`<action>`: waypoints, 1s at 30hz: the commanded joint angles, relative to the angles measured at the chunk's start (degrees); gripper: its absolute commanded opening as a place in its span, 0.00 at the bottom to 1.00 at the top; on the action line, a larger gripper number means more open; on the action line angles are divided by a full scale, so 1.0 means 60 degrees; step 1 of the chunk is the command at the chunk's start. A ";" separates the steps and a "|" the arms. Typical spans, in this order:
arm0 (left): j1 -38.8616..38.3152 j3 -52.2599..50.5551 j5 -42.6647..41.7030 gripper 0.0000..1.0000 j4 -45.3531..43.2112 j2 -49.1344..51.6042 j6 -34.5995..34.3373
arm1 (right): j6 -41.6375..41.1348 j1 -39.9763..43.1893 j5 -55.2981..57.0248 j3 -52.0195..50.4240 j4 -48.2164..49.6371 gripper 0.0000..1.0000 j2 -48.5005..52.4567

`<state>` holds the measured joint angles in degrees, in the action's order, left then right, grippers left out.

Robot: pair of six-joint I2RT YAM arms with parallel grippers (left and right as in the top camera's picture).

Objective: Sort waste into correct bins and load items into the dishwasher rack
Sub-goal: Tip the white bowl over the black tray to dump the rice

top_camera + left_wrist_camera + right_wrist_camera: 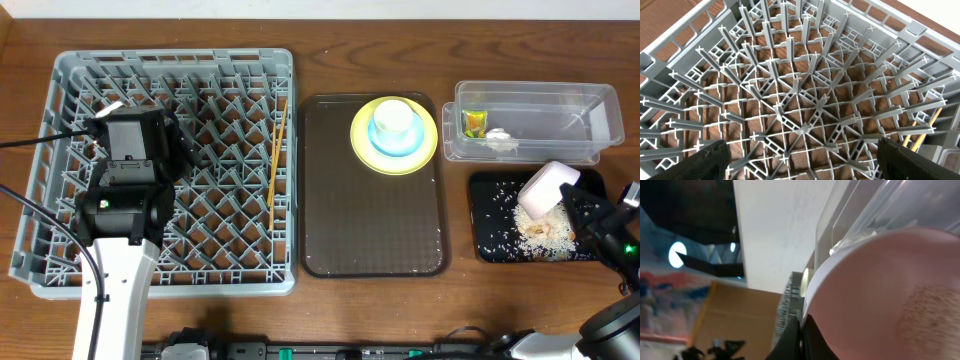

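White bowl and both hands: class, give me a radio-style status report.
Left hand open above rack. Right hand shut on white bowl, tipped over black tray, rice scraps on it. Nothing in the way.

From above we look straight down on the tabletop [330, 60], far enough to take in all that stands on it. The left wrist view hangs close over the dishwasher rack [800, 100], looking slantwise into its pegs; it shares the rack and the chopsticks [920, 131] with the overhead view. The right wrist view, tilted, sits very near the white bowl [880, 295] and the clear tub [880, 205], both seen also from above.
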<state>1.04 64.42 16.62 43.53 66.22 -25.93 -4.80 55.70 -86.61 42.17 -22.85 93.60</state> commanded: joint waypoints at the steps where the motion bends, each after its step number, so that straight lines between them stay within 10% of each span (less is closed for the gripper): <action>1: 0.0047 0.0233 0.0022 0.95 0.0036 0.0000 -0.0124 | -0.1978 0.0117 -0.0455 0.0011 0.0149 0.01 0.0044; 30: 0.0047 0.0233 0.0022 0.95 0.0033 0.0000 -0.0124 | -0.5005 0.0142 -0.0459 0.0011 0.1756 0.01 -0.0109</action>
<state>1.04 64.42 16.64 43.55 66.22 -25.93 -33.56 55.70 -87.48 42.09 -12.36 93.60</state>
